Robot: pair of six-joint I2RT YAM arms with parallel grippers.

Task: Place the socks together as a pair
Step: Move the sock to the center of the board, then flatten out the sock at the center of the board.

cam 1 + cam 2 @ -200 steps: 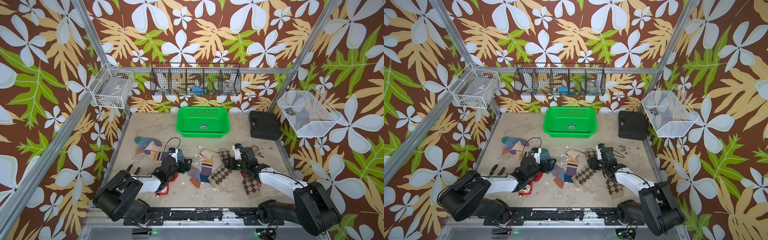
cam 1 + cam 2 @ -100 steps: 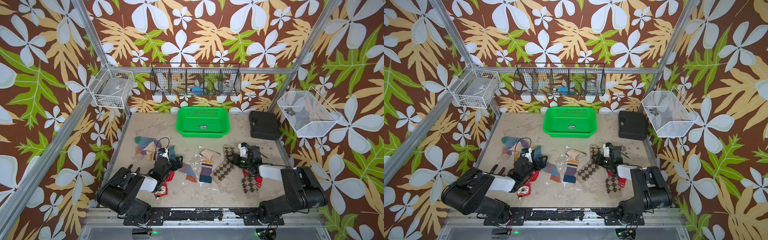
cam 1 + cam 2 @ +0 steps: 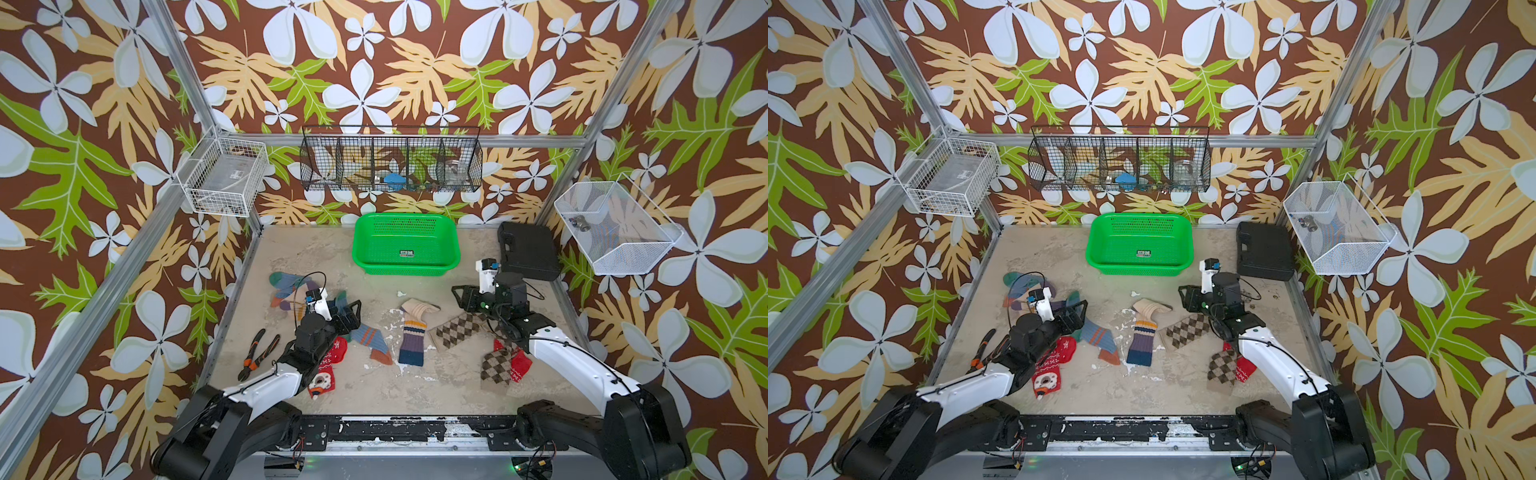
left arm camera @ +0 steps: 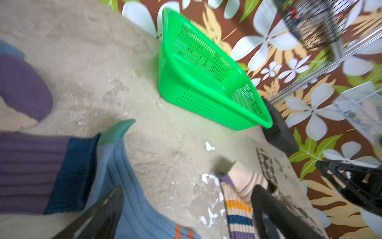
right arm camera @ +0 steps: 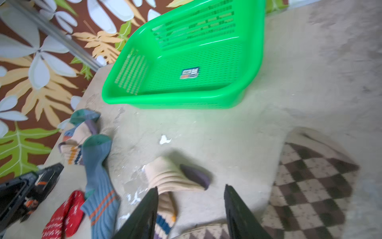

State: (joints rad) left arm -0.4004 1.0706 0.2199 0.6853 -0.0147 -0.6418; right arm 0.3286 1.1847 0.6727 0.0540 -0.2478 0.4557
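Eight socks: all loose on the table (image 3: 316, 257), in four spots.
Middle: cream sock (image 3: 411, 336) lengthwise, cuff folded over at its far end; blue-grey sock (image 3: 370, 338) just left of it; argyle sock (image 3: 457, 330) just right of it.
Near right: second argyle sock (image 3: 496, 365) lying over a red sock (image 3: 521, 361).
Near left: second red sock (image 3: 328, 365), partly under the left arm.
Far left: heap (image 3: 286, 286) of one blue-grey and one cream sock.
Left gripper (image 3: 351, 311): jaws spread wide, nothing between them, low over the green-toed end of the blue-grey sock.
Right gripper (image 3: 463, 297): jaws parted, nothing held, just right of the cream sock's folded cuff.
Left wrist view only: purple and navy bands from the heap lying against the blue-grey sock (image 4: 124, 165), half hidden by the arm in both top views.
Right wrist view only: table and part of the argyle sock between the fingers (image 5: 144, 211), cream cuff just beyond them.
Both top views only: argyle-over-red stack at near right.
Surface: beige, mottled, flecked with white chips near the cream sock.
Pliers (image 3: 257, 353): near left, beside the left arm.
Basket (image 3: 405, 269): green, far middle, by the far wall.
Case (image 3: 525, 251): black, far right.
Room: brown walls (image 3: 374, 62) with white flowers and green and tan leaves; metal posts at the corners.
Wall fittings: black rack (image 3: 390, 158) on the far wall, white wire basket (image 3: 224, 183) on the left, white mesh bin (image 3: 615, 228) on the right.
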